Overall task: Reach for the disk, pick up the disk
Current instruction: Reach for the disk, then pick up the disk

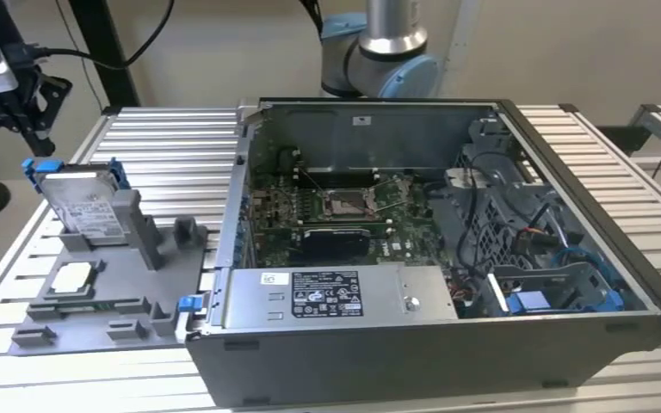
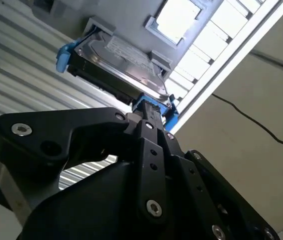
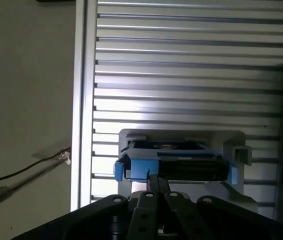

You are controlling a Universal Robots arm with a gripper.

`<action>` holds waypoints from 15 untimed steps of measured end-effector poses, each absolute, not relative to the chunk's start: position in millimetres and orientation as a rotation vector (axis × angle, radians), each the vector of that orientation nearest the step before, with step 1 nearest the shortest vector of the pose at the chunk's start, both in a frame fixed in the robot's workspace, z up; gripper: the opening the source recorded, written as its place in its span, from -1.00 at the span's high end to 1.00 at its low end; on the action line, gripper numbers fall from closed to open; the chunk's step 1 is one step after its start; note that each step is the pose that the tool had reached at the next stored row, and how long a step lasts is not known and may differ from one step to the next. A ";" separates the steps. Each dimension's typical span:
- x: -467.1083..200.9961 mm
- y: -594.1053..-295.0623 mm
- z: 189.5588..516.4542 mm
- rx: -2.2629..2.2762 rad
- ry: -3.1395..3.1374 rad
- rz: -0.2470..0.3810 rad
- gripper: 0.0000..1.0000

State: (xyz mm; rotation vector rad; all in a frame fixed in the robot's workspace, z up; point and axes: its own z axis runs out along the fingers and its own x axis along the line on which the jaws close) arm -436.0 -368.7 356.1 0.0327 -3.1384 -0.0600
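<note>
Where disk [image 1: 83, 206] stands on edge, gripper [image 3: 156, 179] hangs clear.

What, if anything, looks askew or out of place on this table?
Nothing looks spilled or damaged. The disk stands tilted in the grey holder, at the exterior view's left of the open case, but it sits squarely in its slot, so that seems intended.

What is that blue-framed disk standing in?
The disk stands on end in a slot of a grey holder on the slatted table. Its lower end is covered by the holder.
</note>
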 end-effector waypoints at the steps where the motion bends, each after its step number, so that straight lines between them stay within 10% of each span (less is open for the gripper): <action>1: -437.4 -367.9 356.1 0.033 -3.138 -0.060 1.00; 15: -440.6 -366.8 356.0 0.110 -3.136 -0.060 1.00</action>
